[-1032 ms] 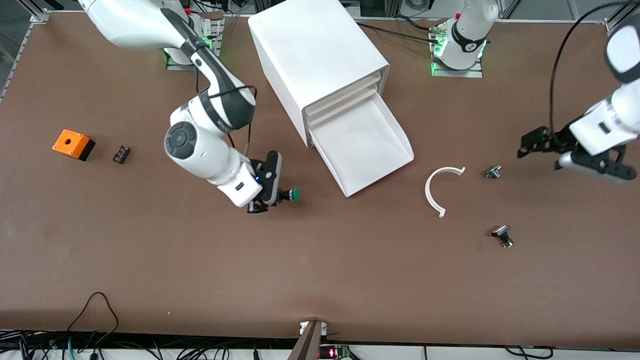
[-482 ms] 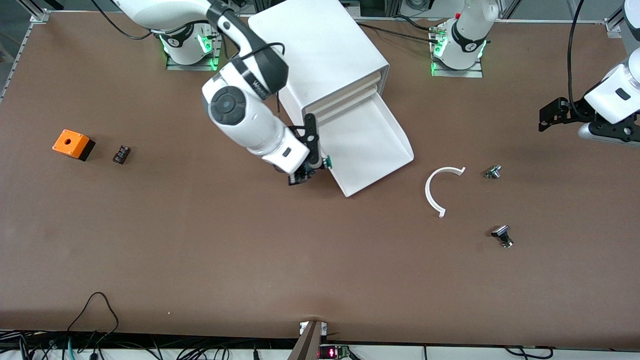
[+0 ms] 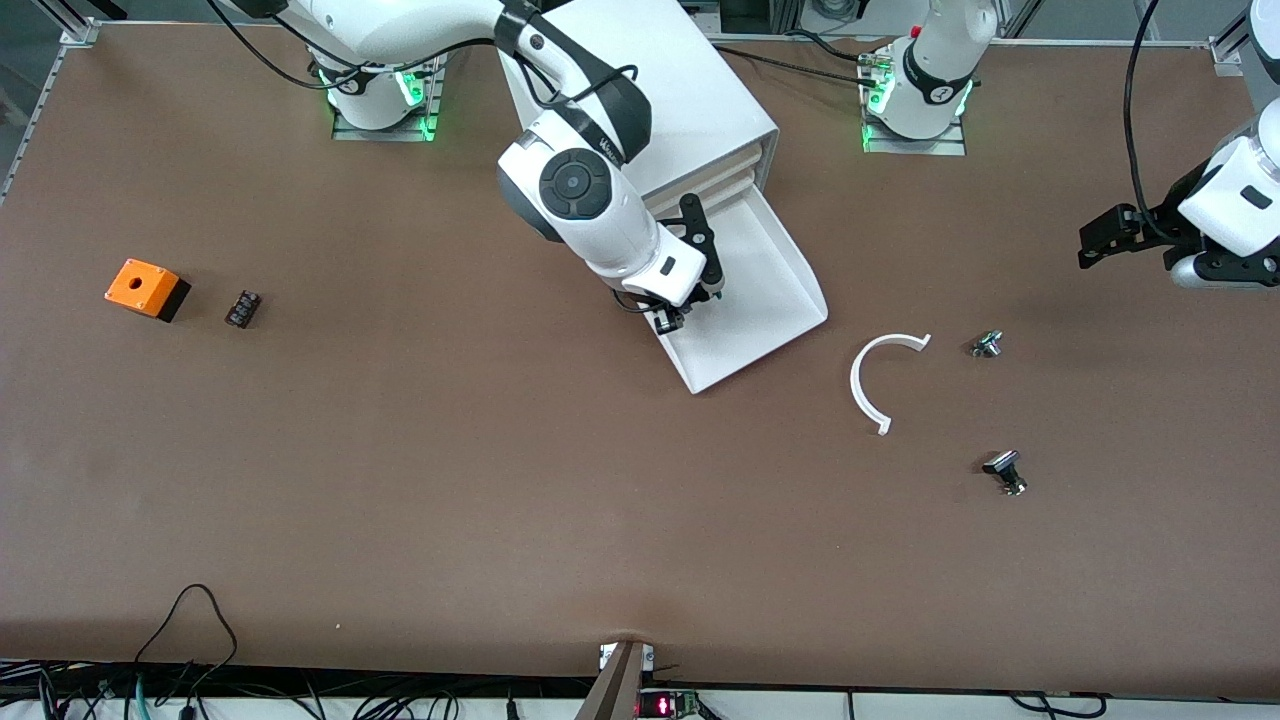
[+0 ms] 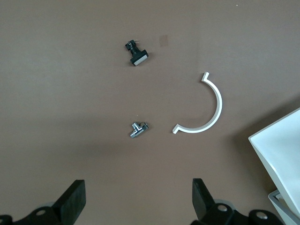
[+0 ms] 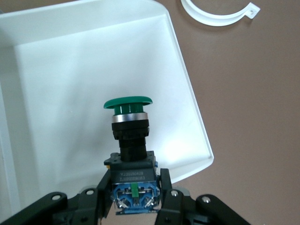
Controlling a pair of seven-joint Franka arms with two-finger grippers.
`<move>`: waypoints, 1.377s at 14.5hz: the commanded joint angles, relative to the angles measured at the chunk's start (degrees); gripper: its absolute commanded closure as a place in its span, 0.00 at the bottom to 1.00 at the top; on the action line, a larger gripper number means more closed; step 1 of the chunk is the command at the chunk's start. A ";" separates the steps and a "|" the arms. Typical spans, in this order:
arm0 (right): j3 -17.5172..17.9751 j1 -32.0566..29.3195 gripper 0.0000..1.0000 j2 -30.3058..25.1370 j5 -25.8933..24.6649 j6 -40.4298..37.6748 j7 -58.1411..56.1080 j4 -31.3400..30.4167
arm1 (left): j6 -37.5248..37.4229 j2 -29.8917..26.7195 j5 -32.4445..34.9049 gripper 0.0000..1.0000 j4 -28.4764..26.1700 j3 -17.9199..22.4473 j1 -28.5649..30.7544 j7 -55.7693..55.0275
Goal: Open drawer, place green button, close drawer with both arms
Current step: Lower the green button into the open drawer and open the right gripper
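Right gripper [image 5: 133, 194], clamped on button [image 5: 129, 129], I hold over drawer [image 3: 775, 300]; left gripper [image 4: 136, 199] gapes, waiting, 3 o'clock.

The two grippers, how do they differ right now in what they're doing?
The right gripper is shut on the button and hangs over the drawer, which is pulled out; the left gripper is open, holds nothing, and waits over bare table at the left arm's end. The right gripper's fingers clamp the button's blocky body, green cap pointing away from it; the left gripper's fingers stand wide apart. Both are black two-finger grippers on white arms.
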 commanded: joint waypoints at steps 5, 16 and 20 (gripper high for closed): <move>-1.25 4.59 0.74 3.13 -3.71 -1.07 1.24 2.01 | -2.34 0.07 1.32 0.00 0.88 -0.24 -0.71 -1.06; -7.40 10.66 0.01 8.58 -3.54 5.61 11.84 2.18 | -2.25 1.38 0.97 0.00 2.64 -0.15 -0.36 -0.89; -7.40 11.37 0.00 7.52 -3.54 5.18 18.81 2.88 | -2.69 4.02 0.62 0.00 6.59 -0.15 -0.10 -0.62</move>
